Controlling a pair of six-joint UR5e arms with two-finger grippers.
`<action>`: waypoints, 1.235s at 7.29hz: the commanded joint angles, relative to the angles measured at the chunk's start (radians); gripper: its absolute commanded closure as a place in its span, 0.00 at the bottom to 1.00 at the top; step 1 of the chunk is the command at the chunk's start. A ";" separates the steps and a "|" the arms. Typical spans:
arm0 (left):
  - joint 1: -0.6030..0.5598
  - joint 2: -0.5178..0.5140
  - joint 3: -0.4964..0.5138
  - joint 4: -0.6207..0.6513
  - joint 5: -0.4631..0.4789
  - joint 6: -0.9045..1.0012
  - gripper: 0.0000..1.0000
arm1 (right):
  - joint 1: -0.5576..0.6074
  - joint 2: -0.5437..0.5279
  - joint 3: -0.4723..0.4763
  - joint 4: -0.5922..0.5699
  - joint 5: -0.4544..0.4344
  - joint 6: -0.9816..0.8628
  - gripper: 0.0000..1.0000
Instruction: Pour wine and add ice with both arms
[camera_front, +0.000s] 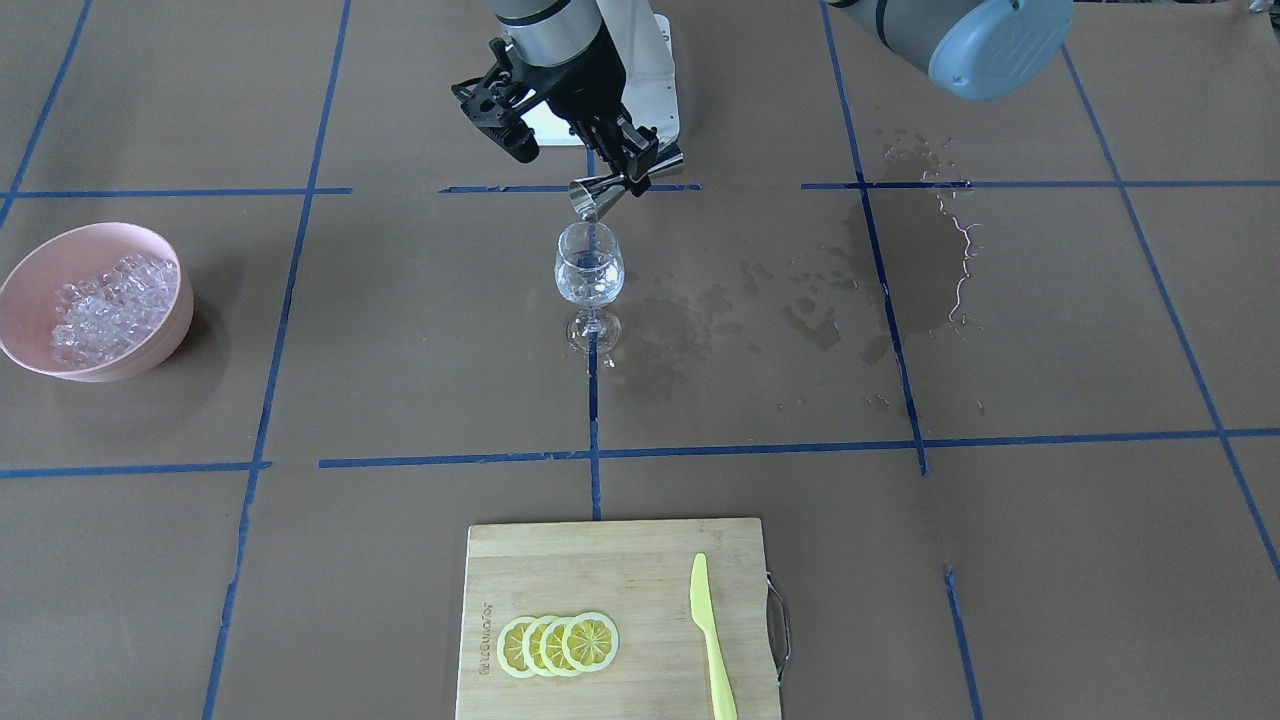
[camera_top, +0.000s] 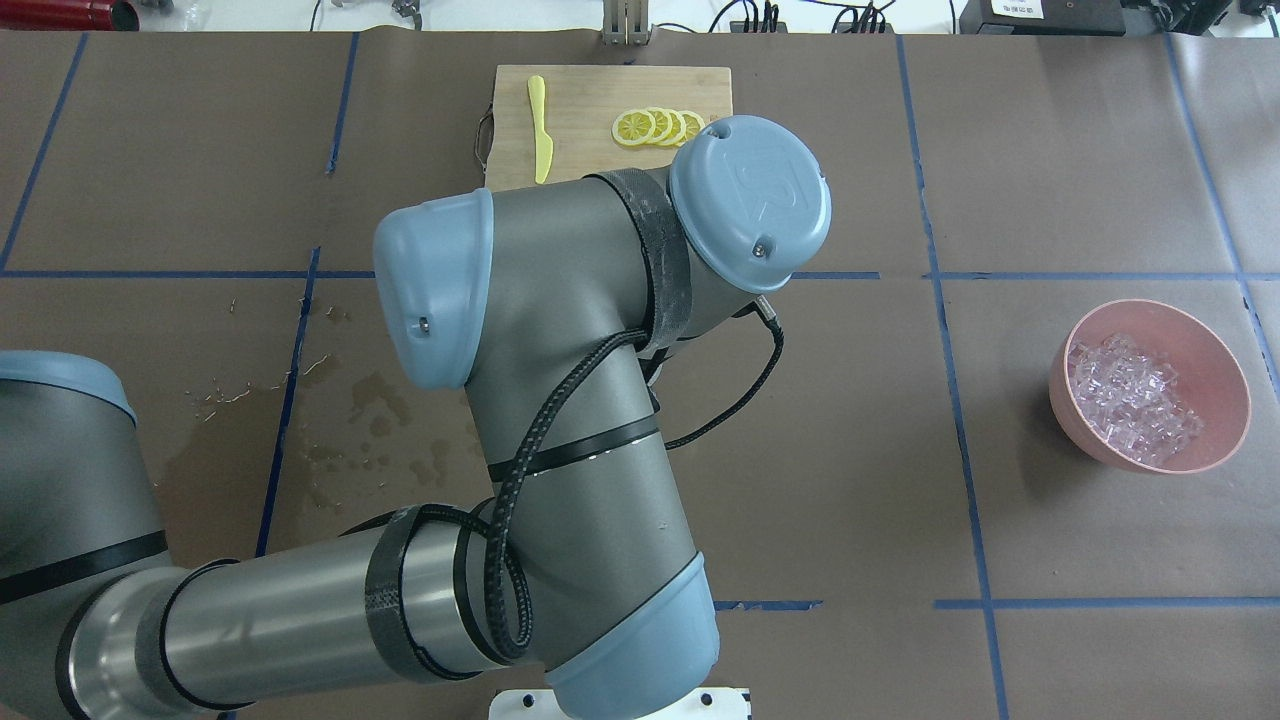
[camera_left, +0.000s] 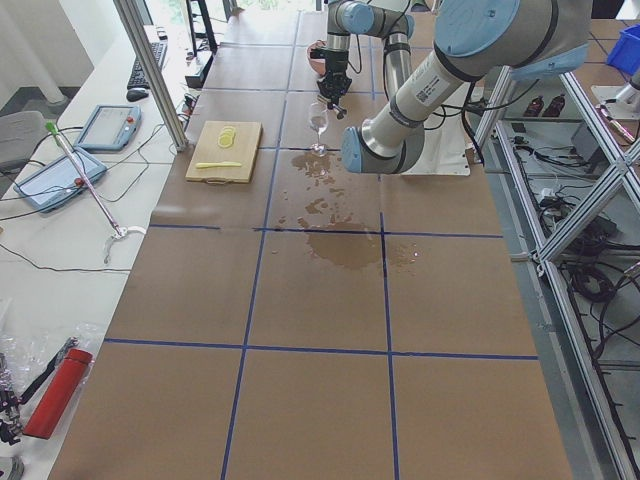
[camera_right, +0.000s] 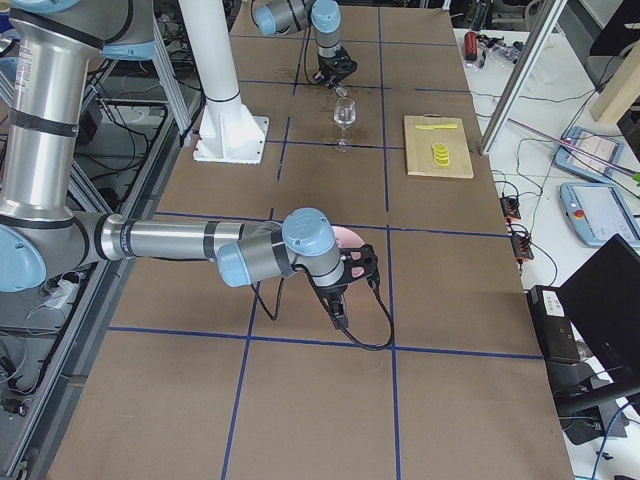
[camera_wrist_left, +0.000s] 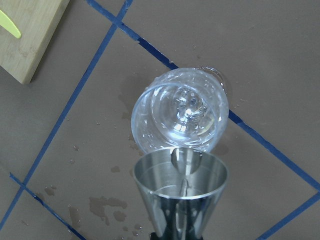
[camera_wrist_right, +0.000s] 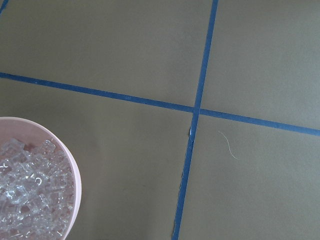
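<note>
My left gripper is shut on a steel jigger and holds it tipped over a clear stemmed wine glass. A thin stream of clear wine runs from the jigger's lip into the glass. The left wrist view shows the jigger's mouth right above the glass rim. The ice lies in a pink bowl. My right gripper hangs beside that bowl. It is open. The right wrist view shows the ice but no fingers.
A wooden cutting board holds lemon slices and a yellow knife. Dark wet stains spread over the brown paper beside the glass. My left arm's elbow hides the glass in the overhead view.
</note>
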 joint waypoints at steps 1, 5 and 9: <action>-0.002 0.031 -0.044 -0.017 0.000 0.002 1.00 | 0.000 0.000 -0.001 0.000 0.000 0.000 0.00; -0.065 0.320 -0.374 -0.262 -0.002 -0.015 1.00 | 0.000 0.000 0.000 0.000 0.002 0.002 0.00; -0.149 0.653 -0.564 -0.599 0.000 -0.163 1.00 | 0.000 0.000 0.000 0.000 0.008 0.002 0.00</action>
